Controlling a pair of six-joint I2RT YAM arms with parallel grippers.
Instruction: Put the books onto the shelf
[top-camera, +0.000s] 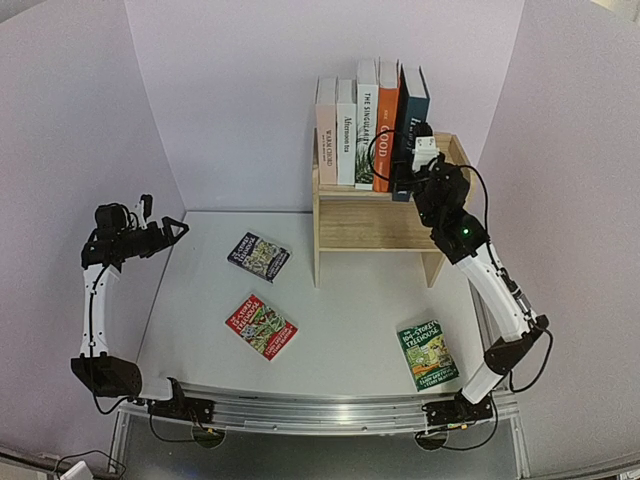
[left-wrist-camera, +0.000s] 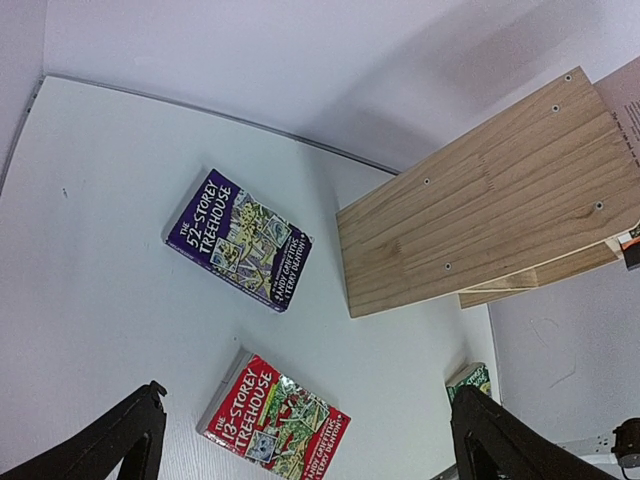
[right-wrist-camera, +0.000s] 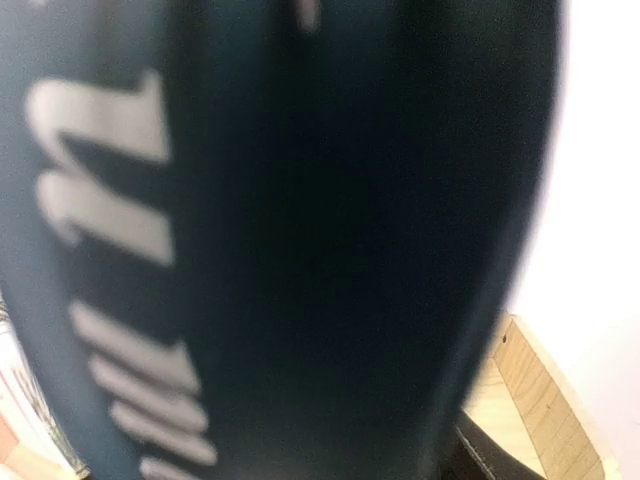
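Standing upright atop the small two-tier light-wood shelf (top-camera: 372, 218) are five books (top-camera: 366, 120), the dark blue hardback (top-camera: 413, 100) at the right end; the right gripper (top-camera: 412, 160) sits close against that blue spine, though whether its jaws clasp it I cannot tell. A purple paperback (top-camera: 258, 256), a red paperback (top-camera: 261, 327) and a green paperback (top-camera: 428, 354) lie flat before the shelf; the left gripper (top-camera: 178, 232), well left of the shelf, gapes wide, holding nothing.
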